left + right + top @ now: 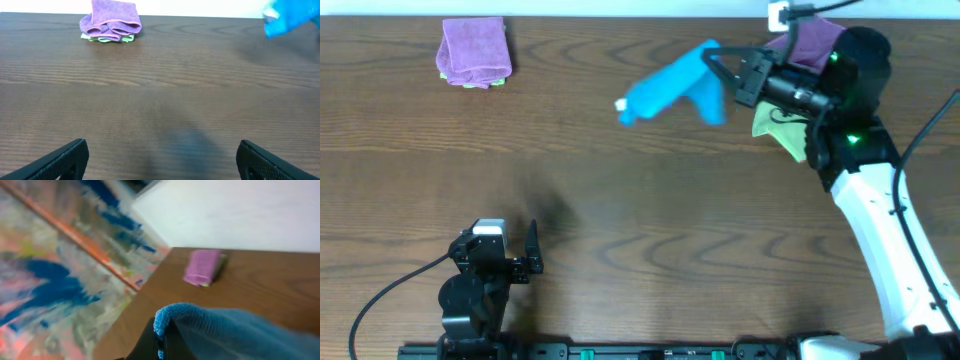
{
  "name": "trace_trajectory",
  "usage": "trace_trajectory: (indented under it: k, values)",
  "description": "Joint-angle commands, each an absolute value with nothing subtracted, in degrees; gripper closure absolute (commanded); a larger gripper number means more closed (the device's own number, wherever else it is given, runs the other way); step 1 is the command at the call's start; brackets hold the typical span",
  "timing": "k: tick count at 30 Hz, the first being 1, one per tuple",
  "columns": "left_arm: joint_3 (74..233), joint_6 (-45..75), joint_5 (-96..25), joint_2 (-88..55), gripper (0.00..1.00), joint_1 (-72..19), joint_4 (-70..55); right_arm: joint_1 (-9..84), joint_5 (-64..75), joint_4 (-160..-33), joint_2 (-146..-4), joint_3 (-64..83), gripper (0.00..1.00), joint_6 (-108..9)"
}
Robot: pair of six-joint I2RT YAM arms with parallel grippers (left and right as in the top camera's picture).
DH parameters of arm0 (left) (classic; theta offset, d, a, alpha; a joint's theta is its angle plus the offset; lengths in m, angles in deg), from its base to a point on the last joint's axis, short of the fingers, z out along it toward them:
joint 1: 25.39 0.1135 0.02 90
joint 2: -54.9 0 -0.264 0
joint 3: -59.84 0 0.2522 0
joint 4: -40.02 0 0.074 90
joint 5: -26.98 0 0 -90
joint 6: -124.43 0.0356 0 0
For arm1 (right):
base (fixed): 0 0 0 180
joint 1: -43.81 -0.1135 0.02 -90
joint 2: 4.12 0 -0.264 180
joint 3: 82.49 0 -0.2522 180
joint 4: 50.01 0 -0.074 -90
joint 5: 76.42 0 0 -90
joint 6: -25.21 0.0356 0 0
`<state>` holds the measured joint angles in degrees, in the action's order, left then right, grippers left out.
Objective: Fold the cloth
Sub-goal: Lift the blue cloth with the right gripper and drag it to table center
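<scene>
Over the far right of the desk [620,200], the right claw [718,68] is clamping shut on an edge of the cloth [670,88], which is hanging bunched and seemingly lifted off the wood. The left claw [515,255] is resting wide open and empty near the front edge. Held by one pinch alone, the cloth is risking a slip or a crumpled landing. It could also be dropping onto the yellow-green cloth [780,135] just beside the arm.

You've the cloth [675,85] up over the table [620,220] — folded cloth pile [473,52] far left of it, loose heap [775,128] just right.
</scene>
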<state>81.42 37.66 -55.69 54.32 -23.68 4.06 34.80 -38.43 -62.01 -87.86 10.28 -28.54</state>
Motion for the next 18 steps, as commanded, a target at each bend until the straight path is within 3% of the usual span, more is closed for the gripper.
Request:
trace_trajectory:
  k: [1, 7, 12, 18]
  values:
    - [80.24, 37.46, -55.71, 54.65, 0.05, -23.92, 3.80, 31.89, -39.39, -62.58, -87.71, 8.70, 0.99, -28.43]
    - [80.24, 37.46, -55.71, 54.65, 0.05, -23.92, 3.80, 31.12, -38.06, -72.37, -87.71, 8.70, 0.98, -29.74]
    - [80.24, 37.46, -55.71, 54.65, 0.05, -23.92, 3.80, 30.95, -25.07, -81.20, -87.71, 8.70, 0.98, -29.72]
    - [80.24, 37.46, -55.71, 54.65, 0.05, -23.92, 3.80, 28.39, -11.94, -75.61, -89.02, 8.70, 0.99, -29.66]
